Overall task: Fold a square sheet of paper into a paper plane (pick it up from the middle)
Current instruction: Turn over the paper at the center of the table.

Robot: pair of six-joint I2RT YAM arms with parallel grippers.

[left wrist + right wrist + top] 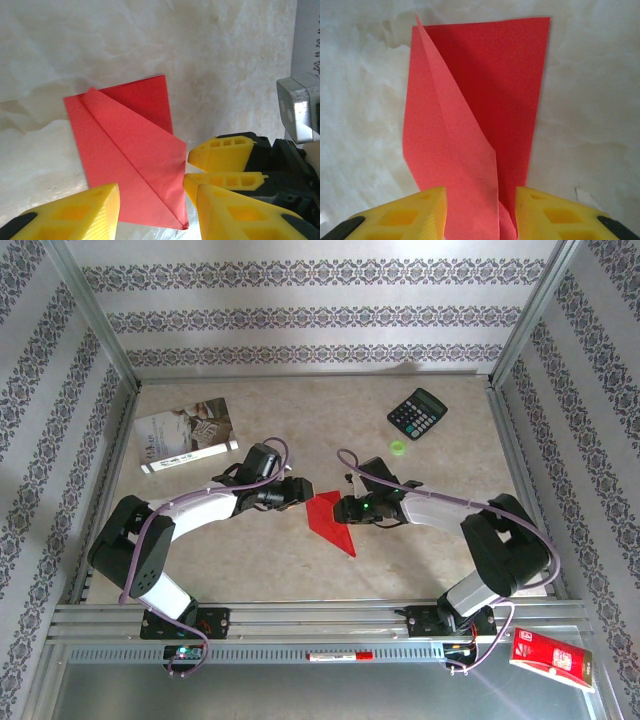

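The red square sheet of paper lies mid-table, folded into a long pointed shape with its tip toward the near edge. In the left wrist view the paper shows a diagonal crease and an overlapping flap. My left gripper stands open at the paper's left edge, its jaws wide apart by the far end. My right gripper is open at the right edge. Its yellow fingers nearly touch the paper's corner. In the right wrist view the paper runs between the open jaws with one flap raised.
A black calculator and a small green round thing sit at the back right. A grey-white booklet lies at the back left. A glossy red packet rests on the front ledge, right of the arm bases.
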